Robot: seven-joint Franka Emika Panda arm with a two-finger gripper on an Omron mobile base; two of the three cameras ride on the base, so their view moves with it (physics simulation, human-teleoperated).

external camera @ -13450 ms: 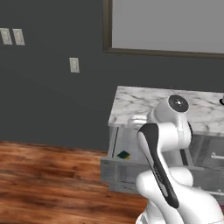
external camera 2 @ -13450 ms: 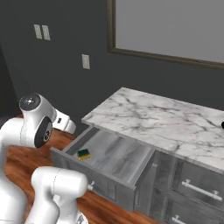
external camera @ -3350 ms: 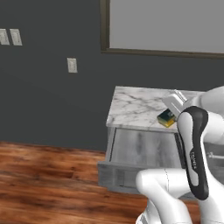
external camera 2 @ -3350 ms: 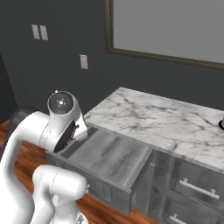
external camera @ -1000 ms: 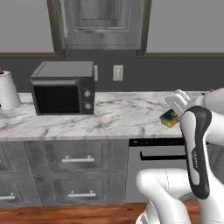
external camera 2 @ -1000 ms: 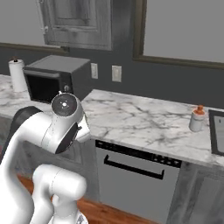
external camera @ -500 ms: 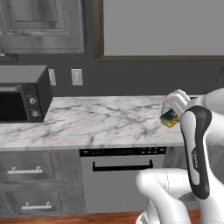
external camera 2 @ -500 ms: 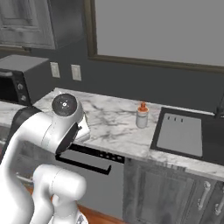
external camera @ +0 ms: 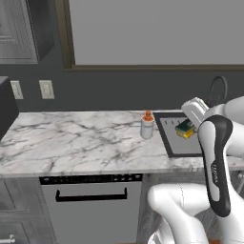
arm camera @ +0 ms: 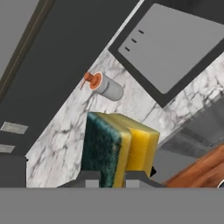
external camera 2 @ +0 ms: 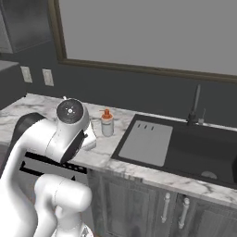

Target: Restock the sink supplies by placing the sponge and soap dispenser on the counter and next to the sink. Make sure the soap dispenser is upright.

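the pincer (arm camera: 109, 177) is clenching the sponge (arm camera: 119, 148) between its two finger tips, the yellow body on one side and the dark green layer on the other. in the left base view the sponge (external camera: 185, 128) is riding in the air at the end of the white arm (external camera: 217, 162), above the front edge of the counter (external camera: 71, 143) and in line with the near end of the sink (external camera: 172, 143) — it is not resting on anything yet.

beyond the sponge, the hand view is looking down on the soap dispenser (arm camera: 104, 86), which is already standing on the marble just beside the sink's flat grey drain area (arm camera: 173, 43). the right base view is showing the same bottle (external camera 2: 107, 123) upright, orange pump on top, close to the left rim of the sink (external camera 2: 185, 143), with the dark faucet (external camera 2: 196, 107) rising behind the basin.

so, as a judgement, the dispenser half of the job is looking done, and the step in hand is carrying the sponge to its spot. what the next move is calling for is lowering the arm toward the bare marble near the bottle, on the counter side of the rim rather than over the drain area or the basin, then letting the jaws part once the sponge is sitting flat. the descent is needing some care sideways — the bottle is standing near the likely landing spot, and a brush from the hand could be tipping it over, which would undo the upright requirement. setting down in front of the dispenser seems the safer choice.
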